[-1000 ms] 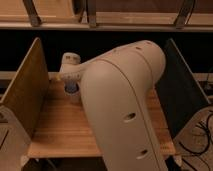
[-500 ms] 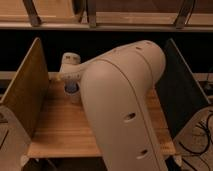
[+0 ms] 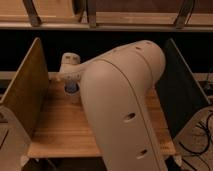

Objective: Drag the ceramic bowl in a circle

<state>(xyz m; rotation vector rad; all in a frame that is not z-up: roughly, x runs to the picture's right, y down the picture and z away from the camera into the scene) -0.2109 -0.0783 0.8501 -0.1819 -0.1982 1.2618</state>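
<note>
Your robot's bulky pale arm (image 3: pixel 125 105) fills the middle of the wooden table (image 3: pixel 55 131). The ceramic bowl is hidden from you, so you cannot tell where it sits. The gripper (image 3: pixel 70 79) hangs far left, jaws spread wide.

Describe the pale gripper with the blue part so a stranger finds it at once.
Find the light wooden table, half hidden by the big cream robot arm. At its back left hangs the arm's pale gripper; its blue part is the only blue there.
</note>
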